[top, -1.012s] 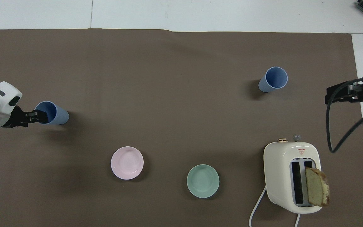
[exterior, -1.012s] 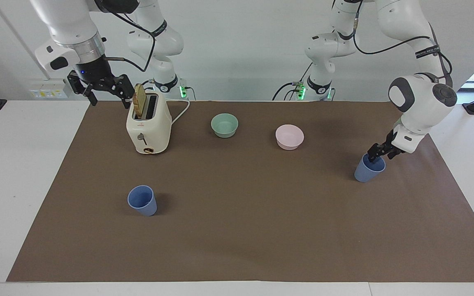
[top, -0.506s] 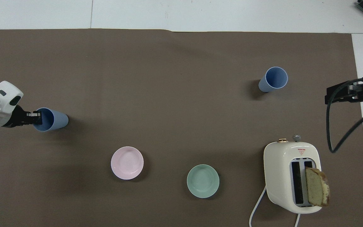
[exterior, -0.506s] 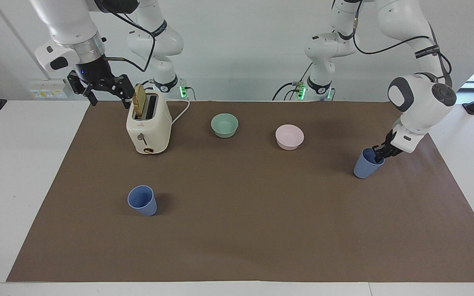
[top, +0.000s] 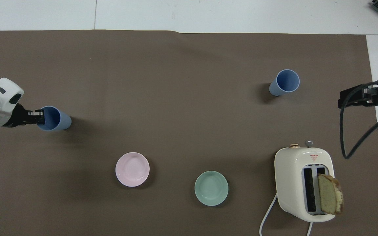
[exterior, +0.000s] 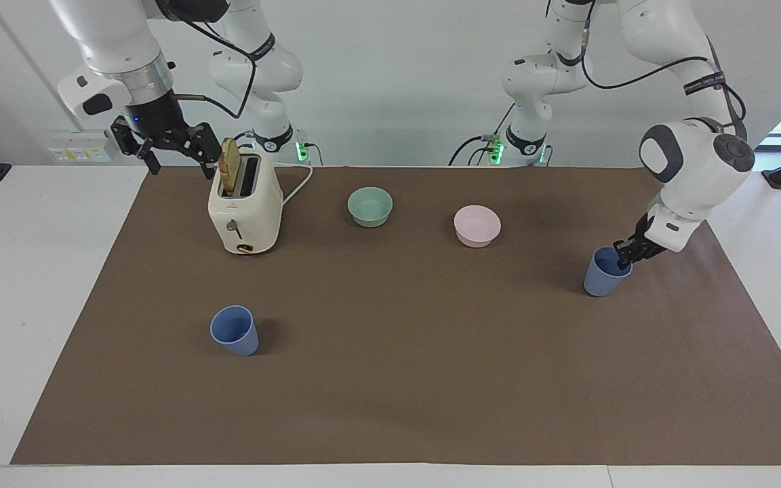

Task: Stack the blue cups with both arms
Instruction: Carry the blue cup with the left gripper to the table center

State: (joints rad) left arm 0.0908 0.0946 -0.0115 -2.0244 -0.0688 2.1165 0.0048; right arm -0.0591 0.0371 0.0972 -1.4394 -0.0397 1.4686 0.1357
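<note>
Two arms work this table, and they stand quite differently. Closest to the robots, the right gripper [exterior: 168,150] hangs in the air over the mat's edge beside the toaster [exterior: 245,203], fingers spread wide and empty, its arm waiting. One slice of bread [top: 330,198] sticks up from a toaster slot; the other slot looks empty. A small red mark sits on the toaster's top, too small to read.

A little farther out sit the mint-green bowl [exterior: 370,206] and the pink bowl [exterior: 477,225], side by side and apart, both empty.

Farther still, toward the left arm's end of the brown mat [exterior: 397,379], the left arm bends down steeply from its bulky wrist, and the left gripper [exterior: 624,259] is clamped on the rim of a blue cup [exterior: 604,274], one finger inside it. That cup leans slightly.

Farthest from the robots, toward the right arm's end, the second blue cup [exterior: 234,330] stands upright, alone and empty.
</note>
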